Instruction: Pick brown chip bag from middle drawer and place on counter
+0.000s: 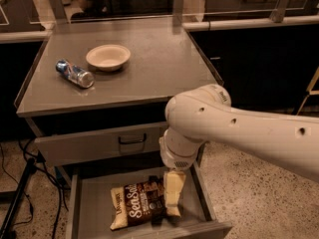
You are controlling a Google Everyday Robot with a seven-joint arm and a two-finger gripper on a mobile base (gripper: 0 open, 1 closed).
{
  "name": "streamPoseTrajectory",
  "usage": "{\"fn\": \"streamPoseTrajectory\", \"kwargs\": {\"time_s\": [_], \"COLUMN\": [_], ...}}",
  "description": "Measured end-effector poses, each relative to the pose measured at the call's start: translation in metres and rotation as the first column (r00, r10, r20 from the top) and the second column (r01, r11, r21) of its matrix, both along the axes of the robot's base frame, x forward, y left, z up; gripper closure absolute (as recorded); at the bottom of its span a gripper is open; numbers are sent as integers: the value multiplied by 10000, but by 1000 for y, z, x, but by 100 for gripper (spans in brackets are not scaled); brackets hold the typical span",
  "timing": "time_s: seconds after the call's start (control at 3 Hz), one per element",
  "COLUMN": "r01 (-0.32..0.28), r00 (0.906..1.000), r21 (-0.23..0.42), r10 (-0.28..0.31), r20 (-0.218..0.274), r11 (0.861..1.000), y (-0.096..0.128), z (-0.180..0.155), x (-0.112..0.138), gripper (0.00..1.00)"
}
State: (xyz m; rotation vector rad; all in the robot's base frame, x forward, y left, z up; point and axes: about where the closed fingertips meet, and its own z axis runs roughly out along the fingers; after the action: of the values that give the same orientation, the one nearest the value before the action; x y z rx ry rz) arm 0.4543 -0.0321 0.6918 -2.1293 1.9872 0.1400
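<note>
The brown chip bag (135, 202) lies flat on the floor of the open middle drawer (89, 208), its white script lettering facing up. My gripper (172, 205) hangs down from the white arm into the drawer, right at the bag's right end. One cream finger (174, 193) shows against the bag's edge. The counter (149, 68) is the grey steel cabinet top above the drawers.
A cream bowl (108, 57) and a small blue-silver can (75, 73) lying on its side rest on the counter's left half. The top drawer front (99, 143) with a dark loop handle is shut. Black cables (30, 183) hang at the left. Speckled floor lies to the right.
</note>
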Motion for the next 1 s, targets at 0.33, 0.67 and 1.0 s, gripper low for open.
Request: {"fn": "streamPoseTrajectory", "kwargs": {"time_s": [0.33,0.67,1.0], "r01": [176,599,596], "r00": [9998,9973,9972], "r21": [-404,-634,-630], "r10": [-181,-625,-623], "r20": [-116,-392,-408], "r11": [9990,9962,9962], "y": [0,-16,-16], "z": [-44,-110,-111], "x": [10,24,24], "gripper": [0,0,0]}}
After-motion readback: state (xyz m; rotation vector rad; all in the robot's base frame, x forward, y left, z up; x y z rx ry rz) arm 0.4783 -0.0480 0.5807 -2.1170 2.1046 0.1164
